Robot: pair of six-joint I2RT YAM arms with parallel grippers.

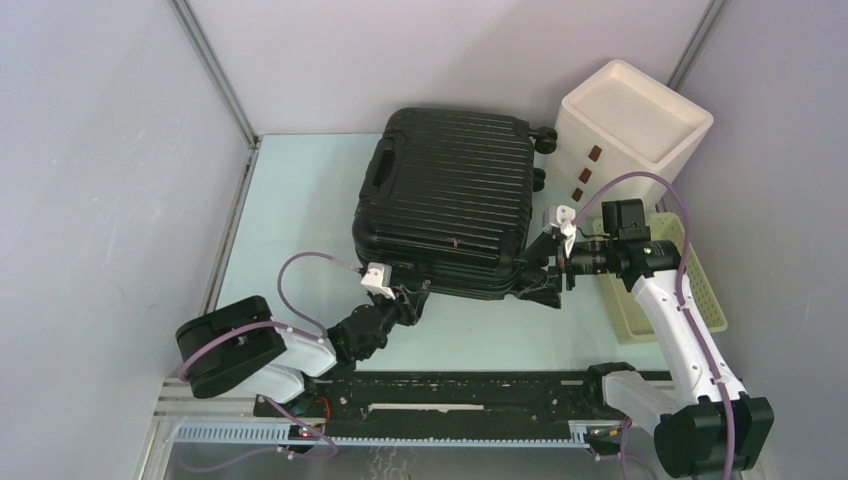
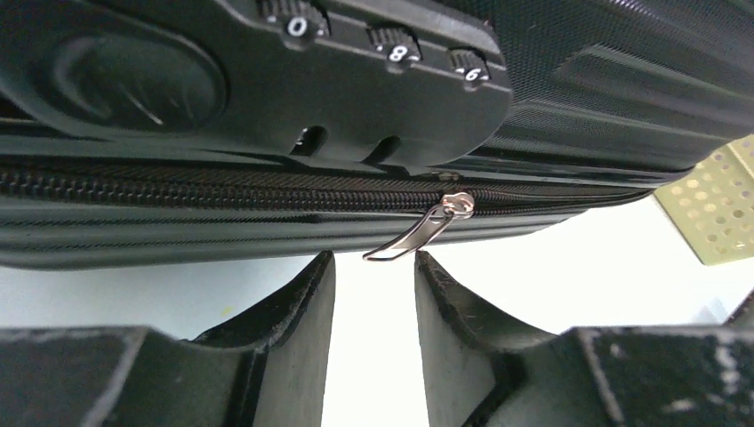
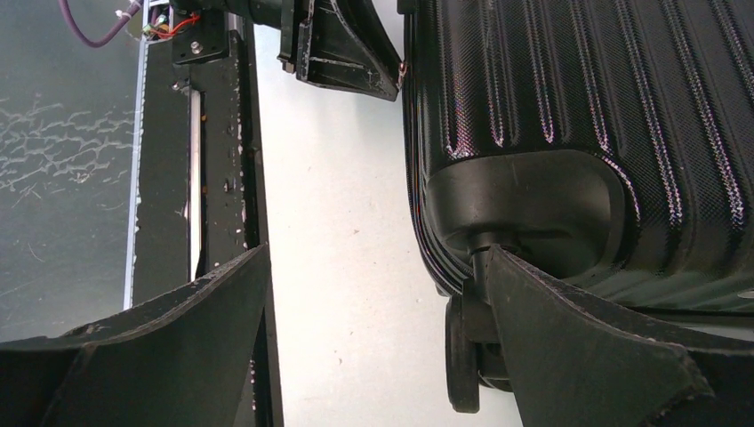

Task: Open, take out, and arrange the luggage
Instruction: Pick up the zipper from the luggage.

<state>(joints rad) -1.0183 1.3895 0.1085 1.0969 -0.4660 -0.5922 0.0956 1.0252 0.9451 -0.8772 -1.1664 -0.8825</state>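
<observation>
Luggage (image 1: 445, 200) lies flat and closed on the counter (image 1: 300, 200), in the upper middle of the overhead frame. Its near edge sits just beyond both arms.

I judge the step in hand to be catching the zipper pull (image 2: 418, 233) to start the opening. The left claw (image 2: 373, 267) is parted by a narrow gap and holds nothing. The silver tab hangs slanted just past its tips, roughly in line with the gap, below the combination lock (image 2: 391, 53).

To do this well I would ease forward until the tab sits between the pads. I would close on its flat sides and then draw along the zipper line rather than away from the shell, so the slider runs and the tab does not slip out.

The right claw (image 3: 373, 253) is spread wide and empty, at the lower right corner of the case. One finger is against or just beside the wheel (image 3: 464, 356) housing, and I cannot tell if it touches. Bracing there should keep the case from sliding while I pull.

The long axis runs left to right across the overhead frame, following the ribs. The carry handle (image 1: 380, 170) end points left. The wheeled end points right, toward the white drawer box (image 1: 630, 125) and the pale basket (image 1: 690, 290). The zipper side faces the bottom of the frame.
</observation>
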